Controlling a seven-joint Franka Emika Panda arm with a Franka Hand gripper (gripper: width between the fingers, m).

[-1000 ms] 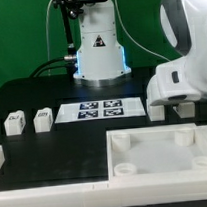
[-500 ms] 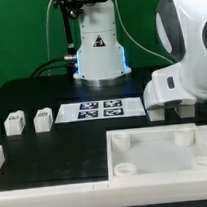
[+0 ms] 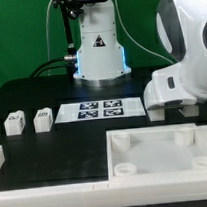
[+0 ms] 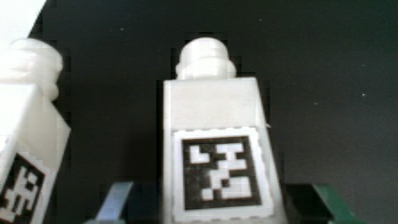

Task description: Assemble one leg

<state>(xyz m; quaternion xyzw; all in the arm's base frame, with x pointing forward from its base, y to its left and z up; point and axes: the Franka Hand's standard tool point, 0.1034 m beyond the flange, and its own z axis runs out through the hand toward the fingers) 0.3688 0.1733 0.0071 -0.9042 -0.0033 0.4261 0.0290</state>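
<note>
Straddling a leg (image 4: pixel 219 120), the claw (image 4: pixel 222 200) is closed on it: one dark finger shows on each side of the leg's tagged end, so it seems to hold the leg. The leg seems to lie on the black tabletop (image 3: pixel 55 160) with its peg end pointing away from the claw and a second leg (image 4: pixel 25 130) just beside it. In the exterior view the arm's white body partly hides both; they sit under it on the exterior view's right, behind the tray (image 3: pixel 159 134). Two more legs (image 3: pixel 13 122) (image 3: pixel 40 118) rest close together on the exterior view's left, next to the marker board (image 3: pixel 100 111). I judge the task to be at an early stage. The claw is lined up on the leg, the grasp is made, and the tray sockets that show all look empty. What is probably left is lifting the leg, carrying it to a corner socket, and seating it there.
</note>
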